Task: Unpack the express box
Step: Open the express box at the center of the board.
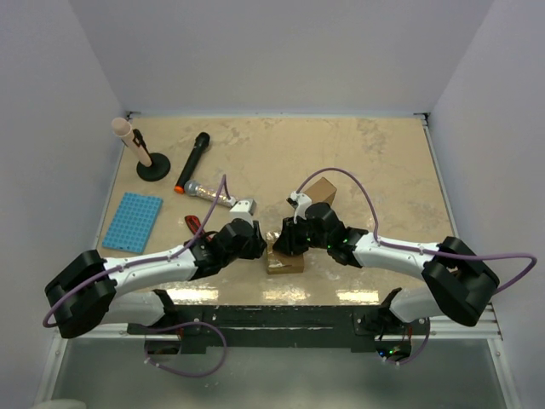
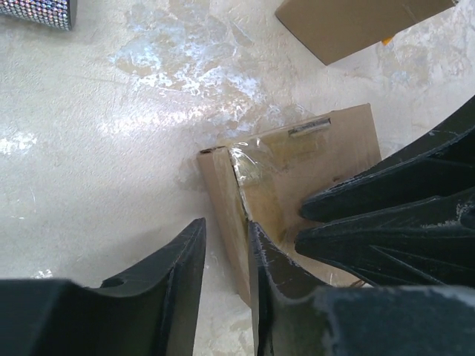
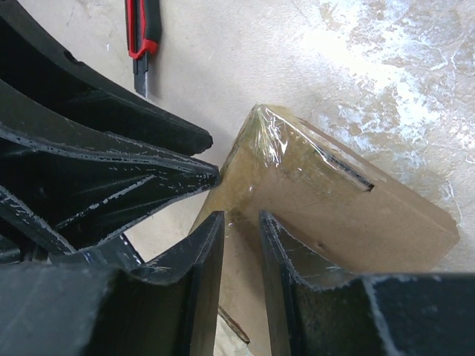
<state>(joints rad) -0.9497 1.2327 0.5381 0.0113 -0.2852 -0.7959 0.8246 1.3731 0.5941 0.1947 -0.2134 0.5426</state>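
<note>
Top external view puts the express box (image 1: 285, 260) at the near middle of the surface (image 1: 383, 162), with both arms bent in over it from either side. The step in hand, I judge, is the opening itself: the box looks sealed and nothing is out of it yet.

The right gripper (image 3: 241, 216) has its fingers slightly parted over the cardboard beside the taped corner. The left gripper (image 2: 226, 226) straddles the box's left edge with fingers narrowly parted; whether they pinch the wall I cannot tell.

The next move probably calls for one side to hold the box down while the other pulls a flap against the tape (image 2: 252, 159). Failing that, it calls for the red-and-black utility knife (image 3: 141, 37) lying to the left.

The cardboard is plain brown, matte and sharp-creased, with a short slit in one face. The tape is clear, glossy and wrinkled. The surface is mottled beige, shiny in patches.
</note>
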